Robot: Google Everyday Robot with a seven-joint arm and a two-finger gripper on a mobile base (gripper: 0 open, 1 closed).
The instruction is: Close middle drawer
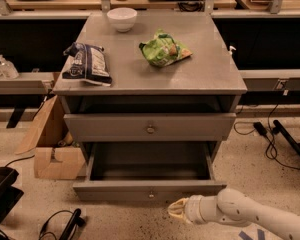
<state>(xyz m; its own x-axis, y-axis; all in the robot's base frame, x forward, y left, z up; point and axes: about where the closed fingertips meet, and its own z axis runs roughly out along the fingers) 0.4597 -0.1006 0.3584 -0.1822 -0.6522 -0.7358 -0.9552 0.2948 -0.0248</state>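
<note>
subject: the middle drawer point(115, 189), standing pulled well out of the grey cabinet point(210, 79) at the 6 o'clock side of the view. its deep box is open to the camera and looks empty. the front panel faces the floor side, with a small brass knob point(151, 194) at its centre.

gripper point(177, 210): low, just beside the drawer front, at about 5 o'clock from the knob, with the white arm trailing off toward 4 o'clock. contact with the panel cannot be confirmed. whether the jaws are parted or closed cannot be told from this view.

handling assessment: painted wood, rigid, so a push should carry through the whole box without flex. probably moderate weight with nothing in it, and it should slide rather than need force. the paint looks smooth, so a glancing contact could skid sideways. no grasp seems needed; a flat press on the panel near the knob, toward 12 o'clock, looks best. an off-centre push risks racking the box in its runners.

other items: the drawer front above point(105, 128), a white bowl point(122, 19), a green bag point(164, 50) and a dark bag point(86, 64) on top.
</note>
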